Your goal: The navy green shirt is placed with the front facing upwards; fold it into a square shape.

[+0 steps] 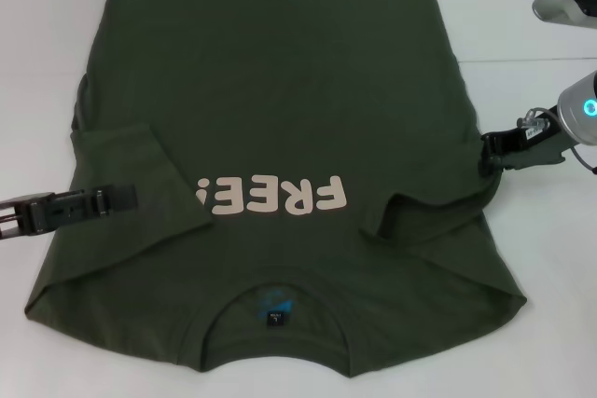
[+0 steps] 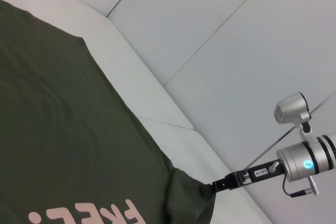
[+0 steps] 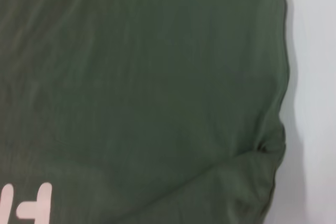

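The navy green shirt (image 1: pixel 280 118) is found spread front-up on the white table (image 1: pixel 37 44), its long axis running away from the robot, collar nearest, both sleeves already turned inward. The left gripper (image 1: pixel 117 199) is seen hovering over the folded sleeve, and the right gripper (image 1: pixel 492 148) at the shirt's opposite edge; the right fingers are nearly closed, but whether the left ones are closed cannot be told. "FREE!" (image 1: pixel 272 197) is legible; the collar label (image 1: pixel 278 314) print is not.

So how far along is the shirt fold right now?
Early stage. Both sleeves of the navy green shirt already lie folded inward over its front. In hand: the left tool is above the left sleeve, the right tool at the shirt's right edge, where the cloth bunches. Left: the body is still full length, so folding to a square remains.
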Controlling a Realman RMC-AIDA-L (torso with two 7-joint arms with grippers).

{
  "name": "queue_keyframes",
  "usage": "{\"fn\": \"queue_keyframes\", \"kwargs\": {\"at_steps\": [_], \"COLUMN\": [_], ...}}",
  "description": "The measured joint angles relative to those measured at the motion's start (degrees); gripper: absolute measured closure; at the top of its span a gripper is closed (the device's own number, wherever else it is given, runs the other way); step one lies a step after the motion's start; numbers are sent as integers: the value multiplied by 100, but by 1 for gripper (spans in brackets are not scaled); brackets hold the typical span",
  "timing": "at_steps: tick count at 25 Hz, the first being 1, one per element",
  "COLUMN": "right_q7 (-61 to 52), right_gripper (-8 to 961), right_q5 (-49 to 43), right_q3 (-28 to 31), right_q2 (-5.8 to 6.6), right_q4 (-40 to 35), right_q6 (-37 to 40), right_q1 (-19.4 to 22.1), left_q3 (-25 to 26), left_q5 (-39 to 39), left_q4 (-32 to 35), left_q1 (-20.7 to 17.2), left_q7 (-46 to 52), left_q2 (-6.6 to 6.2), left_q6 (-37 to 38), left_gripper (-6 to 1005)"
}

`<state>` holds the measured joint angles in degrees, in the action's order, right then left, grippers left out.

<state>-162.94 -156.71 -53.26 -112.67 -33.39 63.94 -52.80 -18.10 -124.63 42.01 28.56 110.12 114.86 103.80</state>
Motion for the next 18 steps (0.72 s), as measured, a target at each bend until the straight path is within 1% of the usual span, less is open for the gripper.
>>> {"fn": "queue_keyframes", "kwargs": {"at_steps": [4,18], "right_q7": [17,291], "right_gripper": [910,886], "right_q5": [19,917], "right_q3": [10,82], "right_q2": [7,-40], "right_q4": [-7,12], "right_q6": [-131,-709], "right_q1": [3,105], "left_q3": [0,0], "left_q5": [0,1], "left_q4": [-23,-64], "left_q1": [0,0], "left_q7": [0,0], "left_q2": [0,0], "left_q6": [-11,-73], "left_gripper": [152,152]}}
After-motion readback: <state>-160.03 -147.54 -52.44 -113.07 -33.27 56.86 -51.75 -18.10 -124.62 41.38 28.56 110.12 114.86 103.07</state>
